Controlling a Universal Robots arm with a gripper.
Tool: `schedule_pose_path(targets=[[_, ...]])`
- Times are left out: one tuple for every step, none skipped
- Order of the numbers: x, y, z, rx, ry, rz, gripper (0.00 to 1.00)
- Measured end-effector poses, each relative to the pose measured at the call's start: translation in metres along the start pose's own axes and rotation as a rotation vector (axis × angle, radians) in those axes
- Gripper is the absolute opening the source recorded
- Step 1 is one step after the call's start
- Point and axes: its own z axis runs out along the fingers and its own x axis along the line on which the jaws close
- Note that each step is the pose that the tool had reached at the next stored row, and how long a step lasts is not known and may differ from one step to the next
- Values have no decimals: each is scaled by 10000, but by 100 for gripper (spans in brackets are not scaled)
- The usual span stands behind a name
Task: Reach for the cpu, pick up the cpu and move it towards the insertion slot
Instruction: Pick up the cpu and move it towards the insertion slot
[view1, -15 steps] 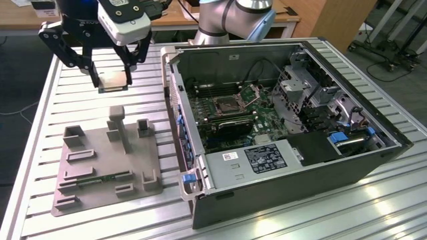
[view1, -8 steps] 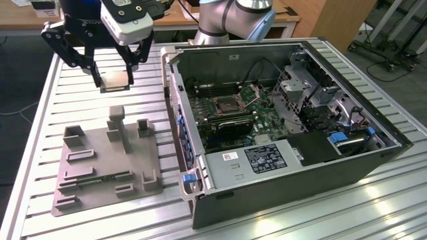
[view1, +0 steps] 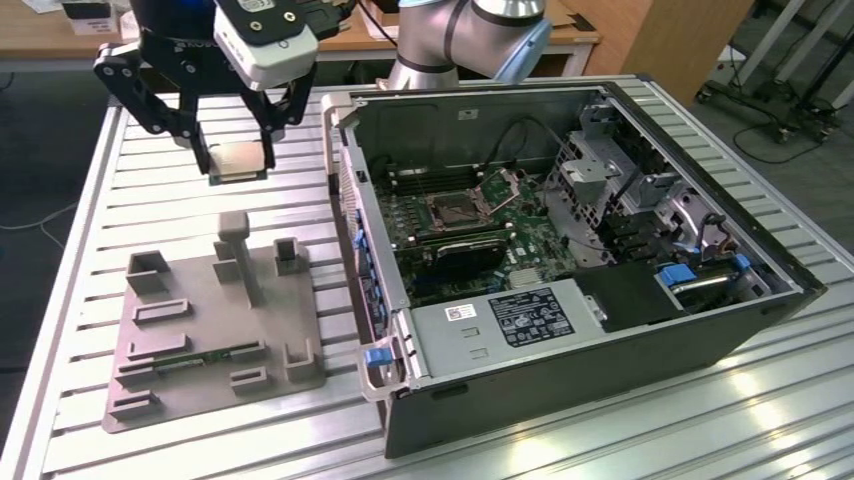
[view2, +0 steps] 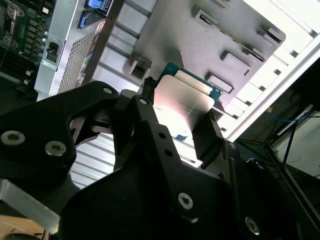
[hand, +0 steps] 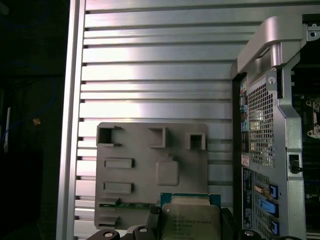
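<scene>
Second wrist view: pinching cpu (view2: 182, 107) by opposite edges between fingers (view2: 209, 134), held flat, up off tabletop (view1: 174, 220) nr grey tray (view2: 220, 35). Exterior view: well apart from insertion slot (view1: 451, 212), off twd exterior view's right inside open pc case (view1: 641, 345).

Cpu (view1: 242, 160): flat square chip, silvery-grey face up, gripped at two opposite edges in the hand (view1: 240, 160), held clear above the table (view1: 174, 210). In both wrist views the cpu (view2: 182, 102) (hand: 190, 222) shows a thin green rim.

Insertion slot (view1: 447, 212): square socket with a dark centre and silver frame, hinged plate raised. It is well apart from the cpu, toward the exterior view's right.
</scene>
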Motion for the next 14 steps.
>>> schedule_pose_path(targets=[[-6,0,0,0,0,0,54],[-13,0,0,0,0,0,54],[-19,0,0,0,0,0,54],[-25,0,0,-1,-1,0,54],[-31,0,0,0,0,0,54],[-35,0,0,-1,-1,0,54],[-39,0,0,0,0,1,54],[-44,0,0,0,0,0,54],[-49,-1,0,0,0,-1,54],[-52,0,0,-1,0,0,54],[-54,-1,0,-1,-1,1,54],[-57,-1,0,0,0,1,54],[-59,0,-1,0,0,0,54],[-62,-1,0,0,0,0,54]])
